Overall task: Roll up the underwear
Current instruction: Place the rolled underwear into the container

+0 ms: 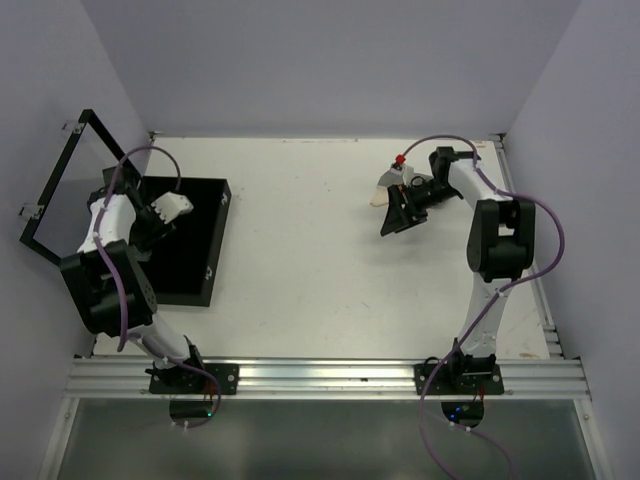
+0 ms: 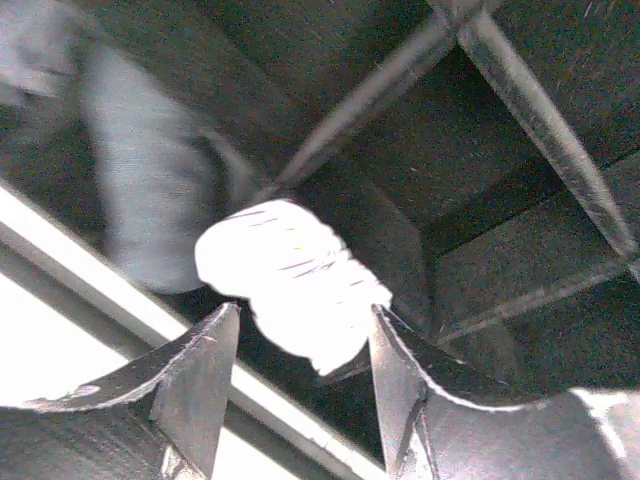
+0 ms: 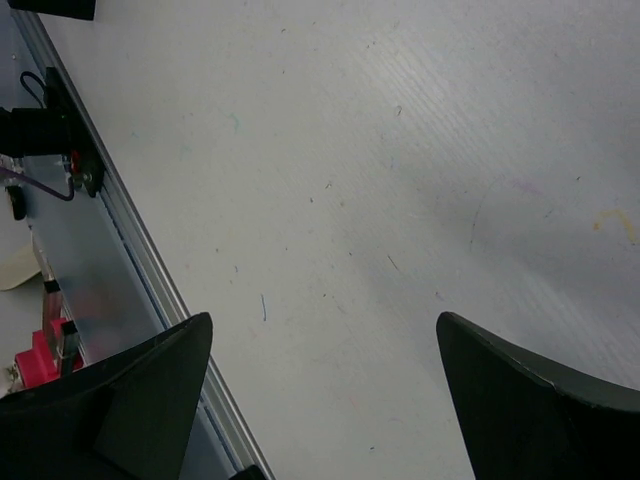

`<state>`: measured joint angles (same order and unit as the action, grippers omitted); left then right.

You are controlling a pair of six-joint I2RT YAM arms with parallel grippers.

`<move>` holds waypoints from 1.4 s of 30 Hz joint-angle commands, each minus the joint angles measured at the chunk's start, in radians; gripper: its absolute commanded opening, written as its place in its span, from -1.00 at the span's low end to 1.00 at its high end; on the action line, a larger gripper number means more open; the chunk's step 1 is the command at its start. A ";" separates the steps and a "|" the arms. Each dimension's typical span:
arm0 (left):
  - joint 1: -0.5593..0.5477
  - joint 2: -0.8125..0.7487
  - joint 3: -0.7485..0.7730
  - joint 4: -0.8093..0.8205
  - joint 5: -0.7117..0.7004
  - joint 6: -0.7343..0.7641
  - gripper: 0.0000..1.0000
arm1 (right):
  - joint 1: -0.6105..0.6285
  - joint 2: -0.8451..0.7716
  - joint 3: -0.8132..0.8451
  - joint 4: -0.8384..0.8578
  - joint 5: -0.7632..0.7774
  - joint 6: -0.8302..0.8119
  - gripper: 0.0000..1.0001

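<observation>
A white rolled underwear [image 1: 172, 206] hangs over the flat black box [image 1: 195, 265] at the left. My left gripper [image 1: 160, 213] is opening around it. In the left wrist view the roll [image 2: 290, 275] bulges beyond the fingertips of the left gripper [image 2: 305, 310], which are opening around its near end. A grey rolled underwear [image 2: 150, 190] lies in the box to the left of it. My right gripper [image 1: 395, 220] is open and empty above the bare table at the far right, as the right wrist view [image 3: 325, 320] also shows. A cream cloth [image 1: 378, 193] lies just behind it.
The box's hinged lid [image 1: 60, 185] stands open against the left wall. Thin dividers [image 2: 530, 120] split the box into compartments. A metal rail [image 3: 130, 250] runs along the table edge near the right gripper, with a red part [image 3: 45, 355] beside it.
</observation>
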<state>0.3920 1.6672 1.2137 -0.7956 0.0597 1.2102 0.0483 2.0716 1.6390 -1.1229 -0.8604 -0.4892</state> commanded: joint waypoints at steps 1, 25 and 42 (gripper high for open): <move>-0.031 -0.082 0.108 -0.085 0.039 -0.032 0.18 | -0.001 -0.068 0.050 -0.032 -0.048 -0.029 0.97; -0.792 -0.144 0.250 0.343 0.221 -0.883 1.00 | 0.016 -0.263 -0.001 0.305 0.434 0.064 0.97; -0.668 -0.073 0.314 0.404 0.278 -1.061 1.00 | 0.222 0.303 0.452 0.331 0.770 0.014 0.20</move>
<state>-0.3328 1.6043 1.5078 -0.4042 0.2867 0.2153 0.2863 2.3337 2.0068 -0.7742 -0.1581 -0.4854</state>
